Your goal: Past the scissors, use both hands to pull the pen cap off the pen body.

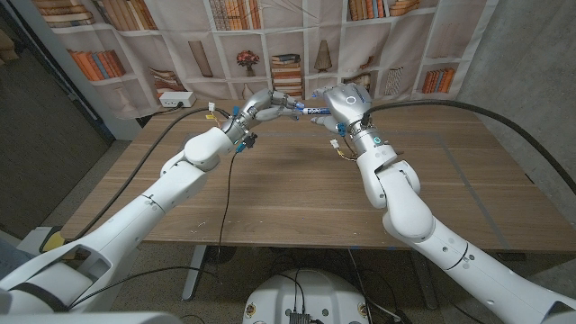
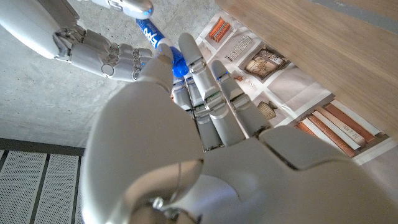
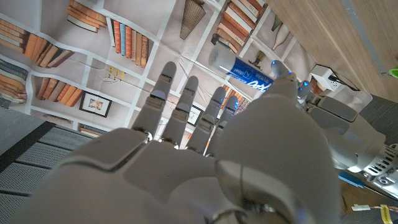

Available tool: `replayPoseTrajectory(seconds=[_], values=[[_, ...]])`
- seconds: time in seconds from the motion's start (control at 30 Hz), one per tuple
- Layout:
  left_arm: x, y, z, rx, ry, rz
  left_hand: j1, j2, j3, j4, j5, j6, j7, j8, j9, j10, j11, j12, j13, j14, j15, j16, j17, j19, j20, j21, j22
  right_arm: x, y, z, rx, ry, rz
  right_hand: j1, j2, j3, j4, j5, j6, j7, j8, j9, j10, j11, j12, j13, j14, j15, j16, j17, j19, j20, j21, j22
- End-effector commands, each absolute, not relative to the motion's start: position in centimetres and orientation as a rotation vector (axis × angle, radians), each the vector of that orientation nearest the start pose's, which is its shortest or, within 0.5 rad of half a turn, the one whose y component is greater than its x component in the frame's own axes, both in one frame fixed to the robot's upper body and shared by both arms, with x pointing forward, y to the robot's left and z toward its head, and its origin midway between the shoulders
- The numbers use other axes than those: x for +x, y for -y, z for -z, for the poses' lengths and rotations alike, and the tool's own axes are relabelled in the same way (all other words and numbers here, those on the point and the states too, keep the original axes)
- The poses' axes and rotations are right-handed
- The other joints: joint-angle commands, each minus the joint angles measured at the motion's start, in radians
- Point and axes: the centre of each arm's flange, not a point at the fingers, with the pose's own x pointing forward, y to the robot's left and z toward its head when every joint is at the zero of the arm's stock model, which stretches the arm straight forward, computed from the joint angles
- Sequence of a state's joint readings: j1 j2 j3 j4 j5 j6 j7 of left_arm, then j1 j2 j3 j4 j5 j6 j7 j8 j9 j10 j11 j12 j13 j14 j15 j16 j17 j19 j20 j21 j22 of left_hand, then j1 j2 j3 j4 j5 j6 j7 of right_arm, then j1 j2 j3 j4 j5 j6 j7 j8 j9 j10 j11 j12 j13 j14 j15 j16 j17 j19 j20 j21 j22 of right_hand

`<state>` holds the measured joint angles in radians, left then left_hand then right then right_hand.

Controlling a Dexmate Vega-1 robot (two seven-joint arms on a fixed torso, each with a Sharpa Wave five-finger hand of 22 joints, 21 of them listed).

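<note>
With the pen (image 1: 306, 110) held in the air over the far side of the desk (image 1: 297, 193), the left hand (image 1: 261, 106) pinching one end and the right hand (image 1: 342, 103) not yet closed on the other, the light fingertip hold could slip during the pull, dropping the pen onto the desk.

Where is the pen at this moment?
In the head view, the pen is held above the table's far edge, between the left hand and the right hand.
</note>
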<state>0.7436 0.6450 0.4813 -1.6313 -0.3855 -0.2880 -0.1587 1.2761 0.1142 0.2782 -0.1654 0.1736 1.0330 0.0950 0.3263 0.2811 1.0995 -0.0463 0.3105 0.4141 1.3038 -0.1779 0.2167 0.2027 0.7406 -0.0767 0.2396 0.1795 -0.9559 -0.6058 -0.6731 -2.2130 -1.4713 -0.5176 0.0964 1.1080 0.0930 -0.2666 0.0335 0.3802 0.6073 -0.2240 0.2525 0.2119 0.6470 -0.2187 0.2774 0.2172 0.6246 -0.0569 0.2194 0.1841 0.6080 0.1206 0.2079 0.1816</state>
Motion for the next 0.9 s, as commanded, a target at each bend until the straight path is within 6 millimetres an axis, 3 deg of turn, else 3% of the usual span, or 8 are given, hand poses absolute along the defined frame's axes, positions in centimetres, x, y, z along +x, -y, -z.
replayPoseTrajectory(seconds=[0.03, 0.23, 0.6, 0.9], values=[[56.9, -18.9, -7.7, 0.434, 0.879, 0.558, 0.019, 0.022, 0.055, 0.047, 0.006, 0.009, -0.002, 0.000, 0.002, 0.029, -0.031, 0.019, 0.110, -0.005, -0.006, -0.002, 0.002, -0.005, -0.042, -0.004, 0.001, 46.4, 10.0, -5.9, -1.699, 0.908, 0.477, 0.038, 0.023, 0.002, -0.008, 0.005, 0.065, -0.001, 0.017, 0.006, 0.076, 0.000, 0.026, 0.007, 0.093, -0.146, 0.015, 0.006, 0.063, -0.029, 0.017, 0.000], [57.0, -19.2, -7.7, 0.432, 0.873, 0.559, 0.017, 0.022, 0.057, 0.048, 0.006, 0.008, -0.004, -0.002, 0.002, 0.027, -0.034, 0.018, 0.113, -0.008, -0.008, -0.003, 0.002, -0.007, -0.040, -0.006, 0.001, 46.7, 10.6, -6.0, -1.689, 0.885, 0.477, 0.081, 0.047, 0.002, -0.014, 0.000, 0.156, -0.001, 0.035, 0.005, 0.160, -0.001, 0.032, -0.008, 0.198, -0.150, 0.009, 0.004, 0.115, -0.050, 0.016, 0.000], [57.6, -19.0, -7.8, 0.443, 0.850, 0.570, 0.014, 0.022, 0.060, 0.050, 0.006, 0.008, -0.007, -0.003, 0.002, 0.029, -0.036, 0.017, 0.120, -0.009, -0.009, -0.002, 0.002, -0.009, -0.037, -0.007, 0.002, 45.5, 11.1, -5.6, -1.632, 0.937, 0.419, 0.115, 0.049, -0.002, -0.020, -0.003, 0.216, -0.001, 0.052, 0.012, 0.218, 0.000, 0.034, -0.012, 0.260, -0.151, -0.002, 0.001, 0.128, -0.054, 0.007, 0.000], [57.8, -18.8, -7.7, 0.441, 0.843, 0.578, 0.012, 0.022, 0.064, 0.050, 0.005, 0.006, -0.006, -0.004, 0.003, 0.028, -0.035, 0.015, 0.125, -0.010, -0.008, -0.003, 0.002, -0.010, -0.031, -0.008, 0.002, 44.8, 11.3, -5.3, -1.610, 0.965, 0.404, 0.108, 0.033, -0.020, -0.013, -0.008, 0.215, -0.001, 0.046, 0.010, 0.231, 0.002, 0.029, -0.016, 0.286, -0.144, -0.012, -0.003, 0.133, -0.052, 0.004, 0.000]])
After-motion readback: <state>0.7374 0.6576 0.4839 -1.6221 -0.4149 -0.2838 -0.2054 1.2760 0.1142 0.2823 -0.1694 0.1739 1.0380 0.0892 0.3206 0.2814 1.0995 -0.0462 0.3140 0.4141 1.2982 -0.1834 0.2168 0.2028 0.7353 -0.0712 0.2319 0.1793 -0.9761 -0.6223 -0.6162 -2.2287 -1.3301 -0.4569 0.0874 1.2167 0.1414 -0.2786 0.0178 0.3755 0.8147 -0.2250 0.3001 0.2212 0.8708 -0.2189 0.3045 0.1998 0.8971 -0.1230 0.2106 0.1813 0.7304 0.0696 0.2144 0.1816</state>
